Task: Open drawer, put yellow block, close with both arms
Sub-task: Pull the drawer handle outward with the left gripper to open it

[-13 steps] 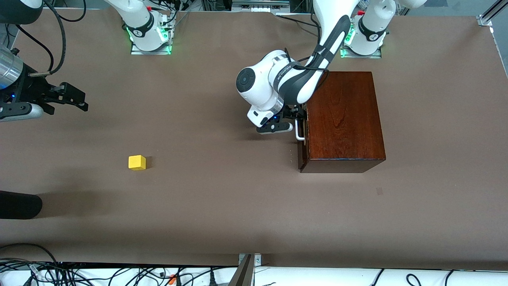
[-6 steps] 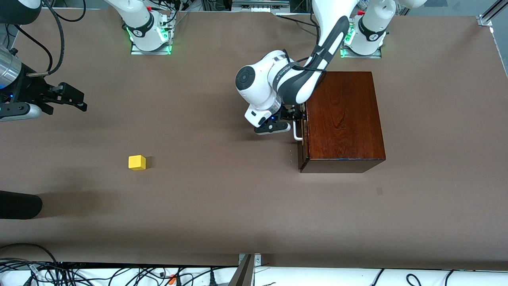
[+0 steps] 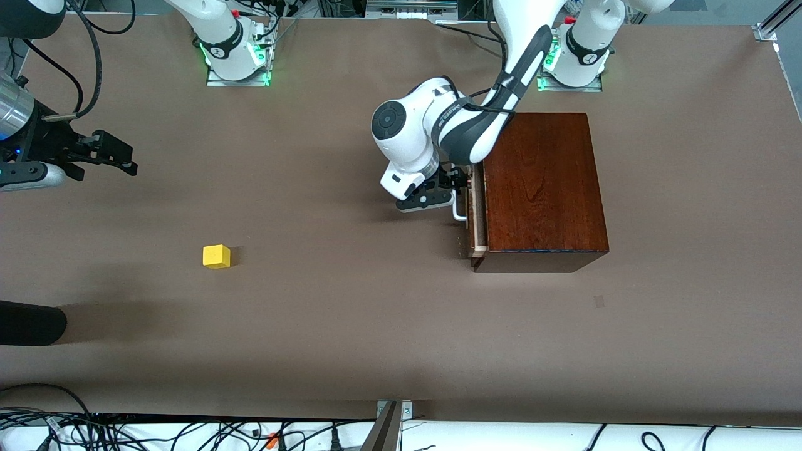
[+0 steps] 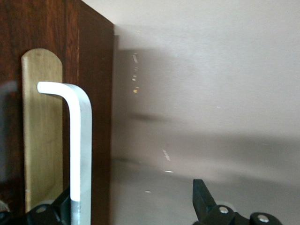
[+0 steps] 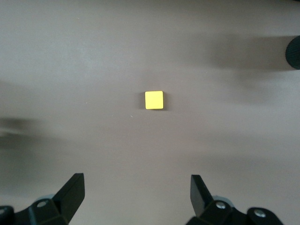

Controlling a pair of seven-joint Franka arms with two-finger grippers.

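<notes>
The dark mahogany box (image 3: pixel 545 188) stands toward the left arm's end of the table. Its drawer (image 3: pixel 477 219) is out by a narrow pale-wood strip. My left gripper (image 3: pixel 460 181) is open at the drawer front. The white handle (image 3: pixel 459 213) lies between its fingers, close against one finger in the left wrist view (image 4: pixel 79 154); the drawer's pale wood also shows there (image 4: pixel 42 131). The yellow block (image 3: pixel 216 256) sits on the table toward the right arm's end. My right gripper (image 3: pixel 119 153) hangs open and empty above the table, with the block (image 5: pixel 154 100) ahead of its fingertips.
A black rounded object (image 3: pixel 28 322) lies at the table edge at the right arm's end, nearer the front camera than the block. Cables and a metal bracket (image 3: pixel 391 419) run along the near edge. Bare brown tabletop (image 3: pixel 351 300) lies between block and box.
My left gripper has moved toward the right arm's end with the handle, and the drawer has slid out a little, baring a pale-wood strip. The right arm has barely moved.
</notes>
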